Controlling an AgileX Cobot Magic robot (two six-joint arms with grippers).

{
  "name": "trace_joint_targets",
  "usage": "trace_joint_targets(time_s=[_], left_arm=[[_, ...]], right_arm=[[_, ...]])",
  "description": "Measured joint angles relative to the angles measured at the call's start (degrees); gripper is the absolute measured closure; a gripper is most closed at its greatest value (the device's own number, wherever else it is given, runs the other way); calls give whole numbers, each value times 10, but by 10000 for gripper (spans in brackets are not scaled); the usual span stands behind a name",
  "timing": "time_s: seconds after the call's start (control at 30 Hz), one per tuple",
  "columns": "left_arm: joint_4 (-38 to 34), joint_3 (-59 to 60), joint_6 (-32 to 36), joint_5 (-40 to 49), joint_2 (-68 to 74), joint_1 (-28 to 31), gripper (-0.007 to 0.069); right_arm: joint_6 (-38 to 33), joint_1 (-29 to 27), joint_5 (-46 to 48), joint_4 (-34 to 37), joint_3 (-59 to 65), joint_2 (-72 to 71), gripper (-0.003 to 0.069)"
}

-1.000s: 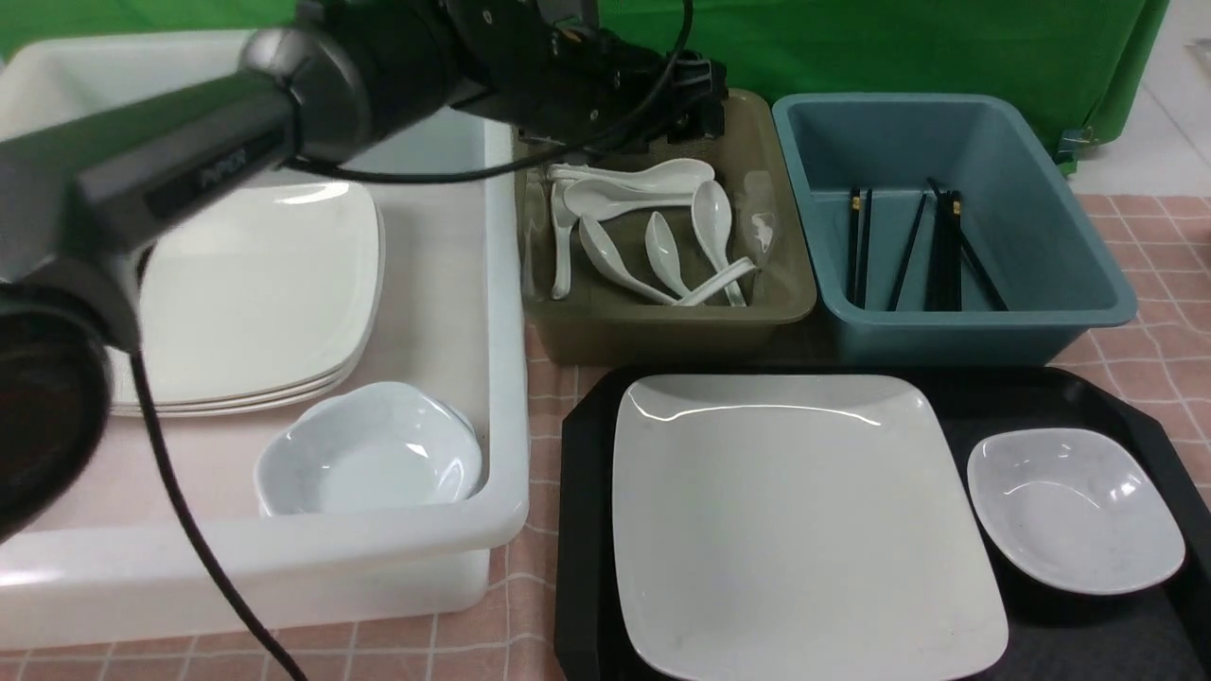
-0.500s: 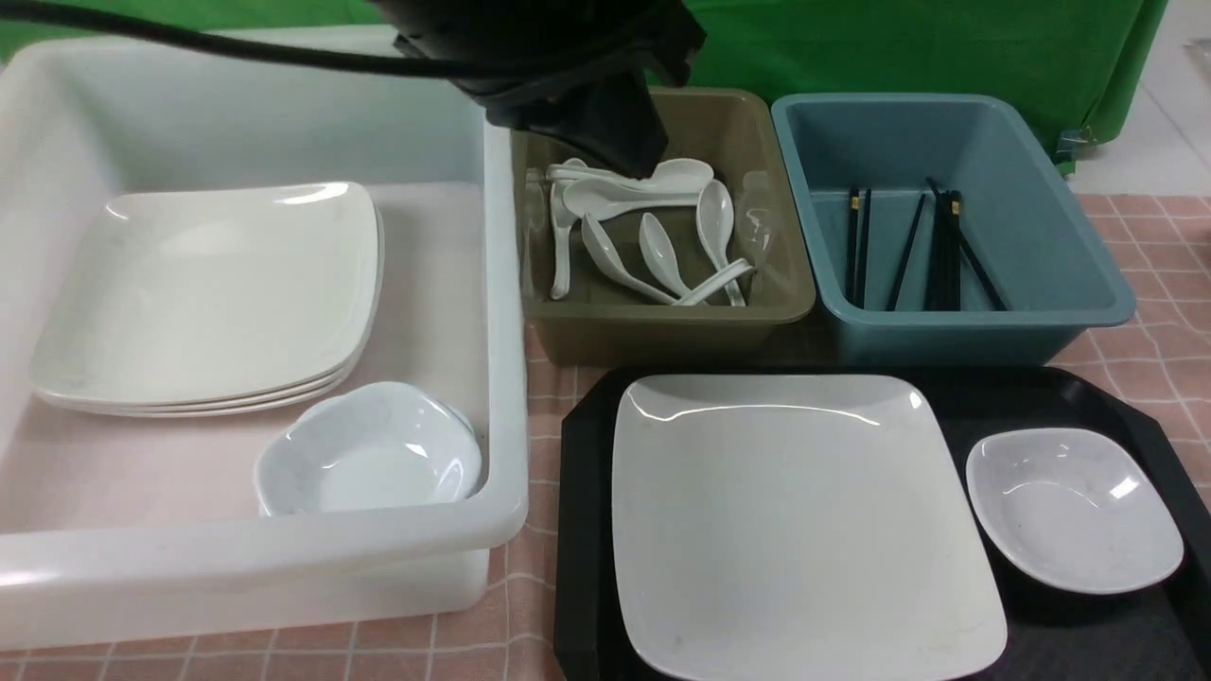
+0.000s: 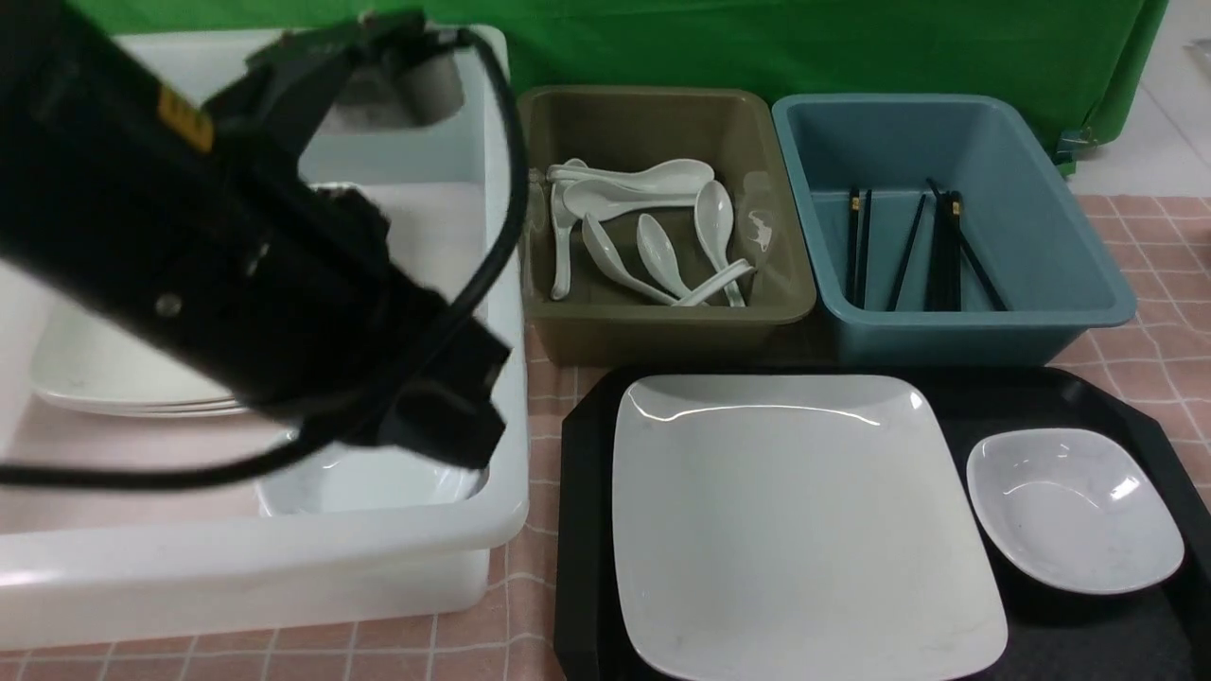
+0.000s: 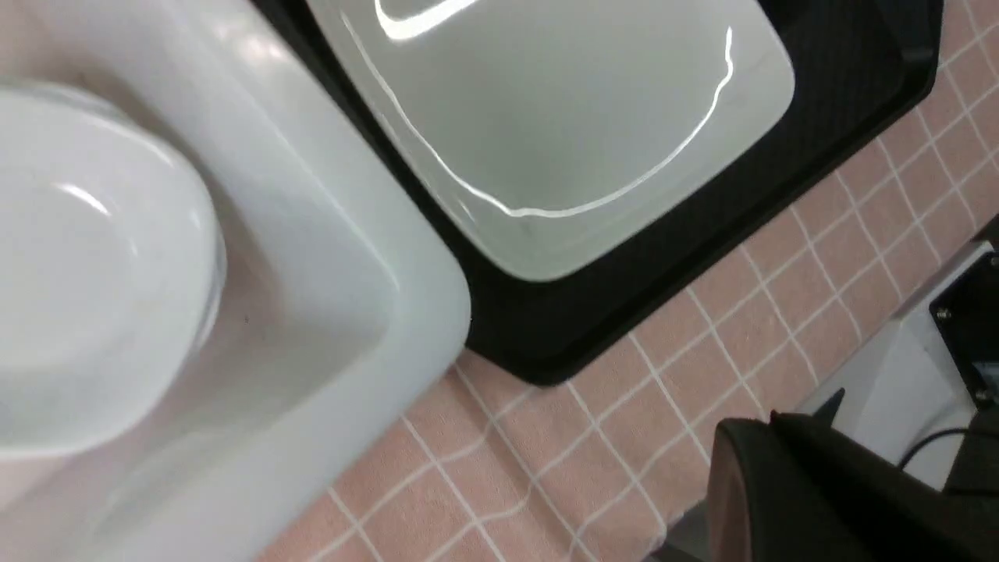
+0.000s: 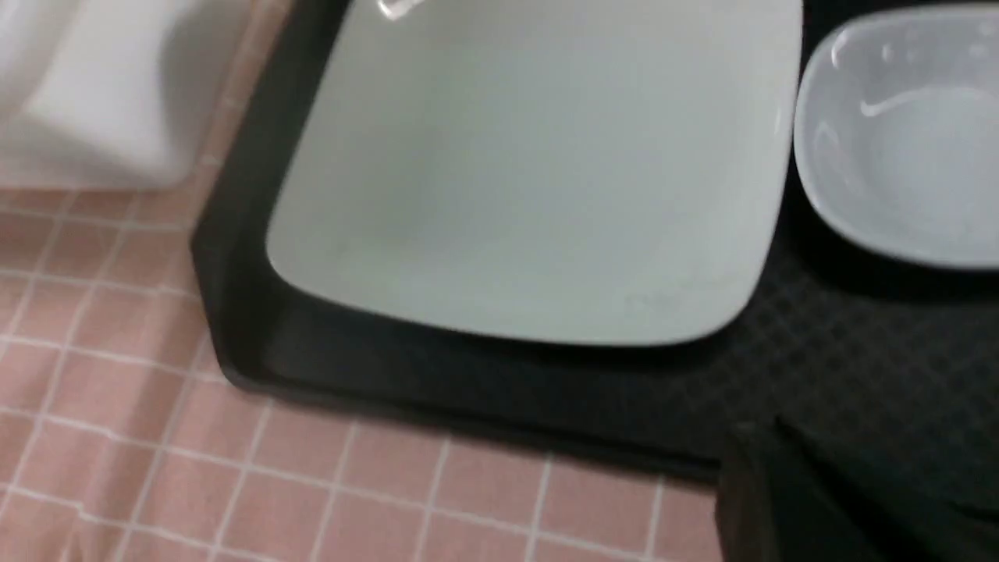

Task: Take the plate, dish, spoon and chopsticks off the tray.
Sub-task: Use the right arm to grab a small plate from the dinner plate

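Left gripper [image 4: 769, 453]: jaws together, nothing held; left arm [image 3: 218, 246] over near right corner of white bin [image 3: 284, 563].
Right gripper [image 5: 769, 460]: jaws together, empty, by near edge of tray [image 3: 582, 530].
Plate [image 3: 804, 520]: on tray, filling left side.
Dish [image 3: 1074, 511]: on tray at right edge, just beside plate, apart.
Spoons [image 3: 662, 236]: in olive bin [image 3: 662, 331], behind tray.
Chopsticks [image 3: 937, 251]: in blue bin [image 3: 946, 336], behind tray.

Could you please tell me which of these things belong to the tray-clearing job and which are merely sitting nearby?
For the job: plate and dish, both lying on the black tray.

Merely nearby: white bin holding stacked plates and a bowl; olive bin of spoons; blue bin of black chopsticks.
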Motion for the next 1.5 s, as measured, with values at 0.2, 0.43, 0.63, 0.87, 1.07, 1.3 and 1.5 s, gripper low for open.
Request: trace_joint_targets(time_s=[0.2,0.43,0.63,0.87,1.07,1.3,1.5], left_arm=[[-8,129,-8,-69,-92,0,617],[2,245,-36,-163,-188,0,599],[17,311,-62,-216,-225,0,592],[14,318,-75,-230,-225,0,582],[13,318,-75,-232,-225,0,575],[12,318,-75,-233,-225,0,571],[12,318,-70,-233,-225,0,564]], right_arm=[[2,0,61,12,0,81,622],[-6,0,69,12,0,150,616],[-36,0,68,12,0,194,606],[-56,0,9,-51,-1,217,556],[-46,0,8,-130,-29,282,349],[-134,0,-54,-146,-40,393,231],[-152,0,-112,-239,-40,480,224]])
